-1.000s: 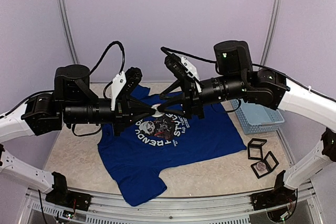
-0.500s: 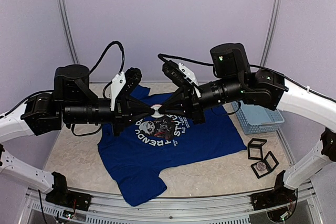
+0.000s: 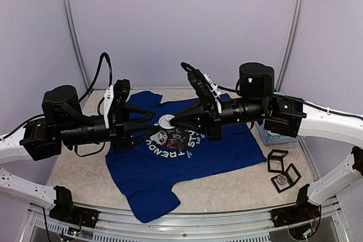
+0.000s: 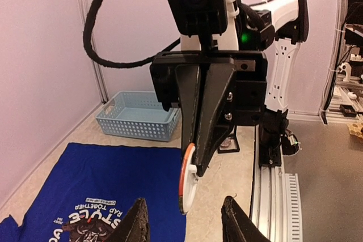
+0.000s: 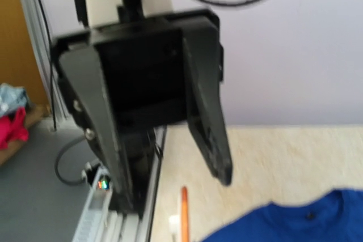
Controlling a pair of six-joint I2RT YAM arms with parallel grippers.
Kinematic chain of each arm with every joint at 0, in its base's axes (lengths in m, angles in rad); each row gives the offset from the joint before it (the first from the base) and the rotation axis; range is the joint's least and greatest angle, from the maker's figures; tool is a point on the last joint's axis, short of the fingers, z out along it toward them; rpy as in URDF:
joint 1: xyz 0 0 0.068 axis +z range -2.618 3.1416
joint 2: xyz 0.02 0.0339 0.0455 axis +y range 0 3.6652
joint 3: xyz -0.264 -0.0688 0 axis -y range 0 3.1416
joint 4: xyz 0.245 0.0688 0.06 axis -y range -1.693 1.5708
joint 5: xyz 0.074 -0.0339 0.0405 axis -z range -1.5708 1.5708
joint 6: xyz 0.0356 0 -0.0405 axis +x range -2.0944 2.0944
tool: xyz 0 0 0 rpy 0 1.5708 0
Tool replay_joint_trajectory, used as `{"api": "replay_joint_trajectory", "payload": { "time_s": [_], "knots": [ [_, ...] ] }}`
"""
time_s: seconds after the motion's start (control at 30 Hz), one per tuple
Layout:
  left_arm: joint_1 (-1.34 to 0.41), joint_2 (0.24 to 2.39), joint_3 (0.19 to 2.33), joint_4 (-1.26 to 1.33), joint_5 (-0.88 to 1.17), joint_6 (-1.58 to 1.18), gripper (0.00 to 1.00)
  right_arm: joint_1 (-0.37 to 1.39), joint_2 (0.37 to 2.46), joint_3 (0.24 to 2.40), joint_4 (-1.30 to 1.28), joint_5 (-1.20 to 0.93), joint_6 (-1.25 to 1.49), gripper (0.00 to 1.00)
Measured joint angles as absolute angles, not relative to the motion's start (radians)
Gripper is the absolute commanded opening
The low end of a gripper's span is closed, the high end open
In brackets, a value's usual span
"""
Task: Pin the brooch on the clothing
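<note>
brooch point(image 4: 187, 188): a round flat disc, white on its face with an orange rim, seen edge-on from the left wrist and as a small white circle from above.
shirt point(image 3: 147, 168): royal blue with short sleeves, spread on the pale surface point(image 3: 227, 188), somewhat rumpled at its near corner.
print point(image 3: 176, 140): a round dark badge ringed with white lettering on the chest; from above the words read upside down.
right tool point(image 4: 197, 162): fingers pressed together on the upper edge of the brooch, pinching it so that the disc hangs below the tips.
left tool point(image 3: 151, 122): fingers spread, pointing at the right tool from the other side; nothing is between them, and a small gap separates them from the disc.
where the brooch is: in the air between the two tools, at the right tool's tips, raised above the shirt and not touching the cloth.
brooch over shirt: from above the disc sits over the far edge of the print.
arms: both reach in from the sides and meet nearly tip to tip over the middle of the shirt.
basket point(image 4: 136, 128): light-blue plastic, on the surface to the right of the shirt, apart from it.
frames point(image 3: 277, 160): two small black square ones lie near the right front corner, just beside each other.
</note>
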State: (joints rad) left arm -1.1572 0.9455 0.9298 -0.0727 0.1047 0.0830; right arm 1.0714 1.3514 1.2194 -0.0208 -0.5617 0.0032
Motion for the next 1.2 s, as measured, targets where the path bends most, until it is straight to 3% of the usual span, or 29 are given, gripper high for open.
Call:
{"api": "replay_joint_trajectory", "payload": {
  "time_s": [0.17,0.37,0.63,0.77,0.83,0.9,1.0,1.1,1.2],
  "knots": [
    [-1.157,0.943,0.924,0.003,0.114,0.074,0.37,1.071,1.352,1.202,0.112,-0.595,0.041,0.0],
    [-1.157,0.952,0.924,0.026,0.117,0.069,0.25,1.071,1.352,1.202,0.167,-0.619,0.057,0.0],
    [-1.158,0.957,0.924,0.038,0.129,0.055,0.0,1.071,1.364,1.203,0.17,-0.632,0.061,0.0],
    [-1.158,0.958,0.924,0.038,0.139,0.049,0.0,1.071,1.365,1.203,0.17,-0.633,0.057,0.0],
    [-1.158,0.958,0.924,0.037,0.142,0.05,0.0,1.071,1.365,1.203,0.167,-0.633,0.056,0.22],
    [-1.158,0.958,0.924,0.038,0.143,0.051,0.0,1.071,1.365,1.207,0.159,-0.629,0.055,0.33],
    [-1.158,0.958,0.924,0.038,0.142,0.056,0.0,1.071,1.365,1.211,0.15,-0.616,0.05,0.33],
    [-1.158,0.958,0.924,0.038,0.144,0.062,0.0,1.071,1.365,1.211,0.146,-0.607,0.052,0.23],
    [-1.158,0.958,0.924,0.038,0.147,0.069,0.0,1.071,1.366,1.211,0.145,-0.6,0.056,0.21]
  ]
}}
